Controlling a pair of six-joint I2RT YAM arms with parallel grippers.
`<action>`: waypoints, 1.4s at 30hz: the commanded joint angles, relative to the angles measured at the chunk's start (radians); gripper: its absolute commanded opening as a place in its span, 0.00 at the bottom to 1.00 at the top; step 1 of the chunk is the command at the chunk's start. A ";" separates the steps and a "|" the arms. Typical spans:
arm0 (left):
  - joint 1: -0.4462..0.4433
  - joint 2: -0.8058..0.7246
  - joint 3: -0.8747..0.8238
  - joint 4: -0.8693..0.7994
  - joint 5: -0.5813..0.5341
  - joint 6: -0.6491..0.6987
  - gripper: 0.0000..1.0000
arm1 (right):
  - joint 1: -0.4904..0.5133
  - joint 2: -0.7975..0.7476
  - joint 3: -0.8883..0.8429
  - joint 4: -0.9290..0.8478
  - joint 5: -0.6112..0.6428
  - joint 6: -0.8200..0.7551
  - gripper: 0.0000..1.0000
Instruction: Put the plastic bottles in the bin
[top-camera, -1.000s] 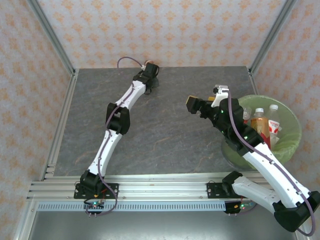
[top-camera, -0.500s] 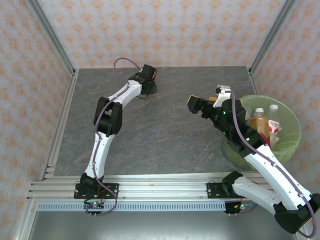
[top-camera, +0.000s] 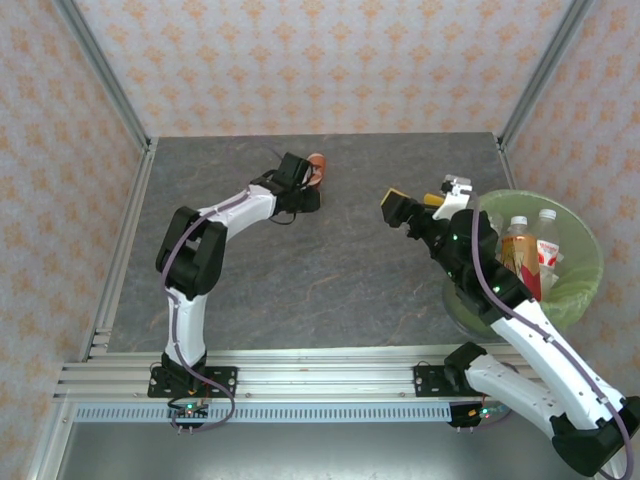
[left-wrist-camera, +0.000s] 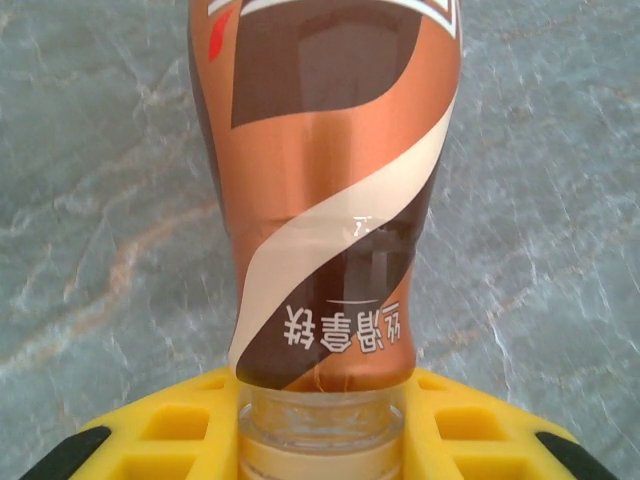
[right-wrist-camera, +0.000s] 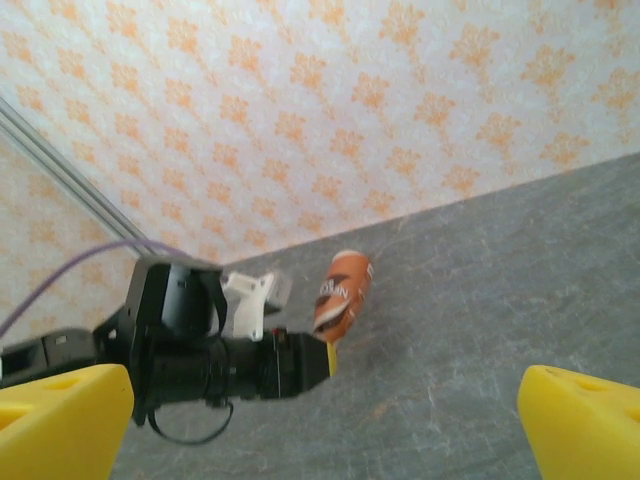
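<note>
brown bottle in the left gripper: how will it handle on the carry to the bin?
The brown bottle is probably light: its clear neck shows no liquid, though the sleeve hides the rest. The left gripper pinches only that neck, body overhanging, so it may pivot. Glossy and round, it would likely roll if dropped on the table.

Orange-patterned wallpaper walls (top-camera: 320, 60), grey marbled tabletop (top-camera: 330, 270)
</note>
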 joint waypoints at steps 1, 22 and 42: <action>-0.022 -0.121 -0.095 0.120 0.071 -0.025 0.00 | 0.008 -0.006 0.036 0.033 0.028 -0.012 0.99; -0.072 -0.557 -0.289 0.242 0.362 0.048 0.00 | 0.009 0.256 0.055 0.368 -0.257 0.277 0.99; -0.071 -0.728 -0.365 0.398 0.778 0.067 0.00 | -0.001 0.300 0.238 0.249 -0.323 0.258 0.99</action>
